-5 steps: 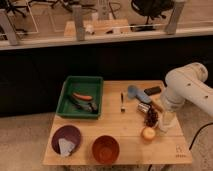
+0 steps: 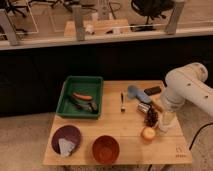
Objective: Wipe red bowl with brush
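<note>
Purple bowl (image 2: 56,134) holds pale scrap (image 2: 66,146) — end effector (image 2: 165,120) at table's (image 2: 125,127) right.

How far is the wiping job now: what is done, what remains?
Nothing looks done. The brush lies untouched right of the green tray; the red bowl stands nearer the front. The claw hangs open over the right end of the table, empty. Left: grasp the brush, wipe the bowl.

The arm (image 2: 189,90) is cut off by the frame's right edge at 3 o'clock. Its gripper (image 2: 164,120), over the table (image 2: 125,145) at about 4 o'clock, blurs into the small objects (image 2: 150,117) beside it. The items in the green tray (image 2: 67,97) at 8 o'clock are too blurred to name.
</note>
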